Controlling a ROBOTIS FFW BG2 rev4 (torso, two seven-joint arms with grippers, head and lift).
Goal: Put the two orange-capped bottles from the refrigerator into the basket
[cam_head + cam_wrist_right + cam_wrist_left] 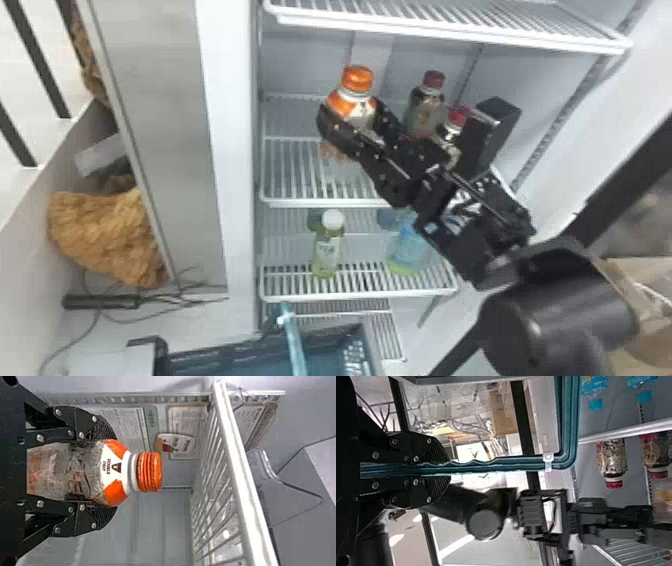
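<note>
The bottle [356,107] stands close to upright in the right gripper [107,475], over the refrigerator's middle shelf [325,203]; both fingers are closed on its body, below the shoulder, with the orange cap [150,471] free. The step in hand is judged to be taking it out. Recommended: keep the grip firm without crushing the thin plastic, raise the base enough to pass the shelf's front rail, keep the cap under the upper shelf [450,27], and draw straight out before lowering. Swinging sideways should be avoided, as two red-capped bottles [425,107] [456,125] stand just beside the gripper. The left gripper [443,469] is clenched on the handle of the basket [320,334], below and in front of the shelves; it should hold the basket level, and the bottle should go in clear of the handle. Points hard to verify: the bottle's base is hidden by the fingers, so whether it is off the shelf cannot be told; the basket is cut off by the head view's lower edge, and its contents cannot be confirmed.
</note>
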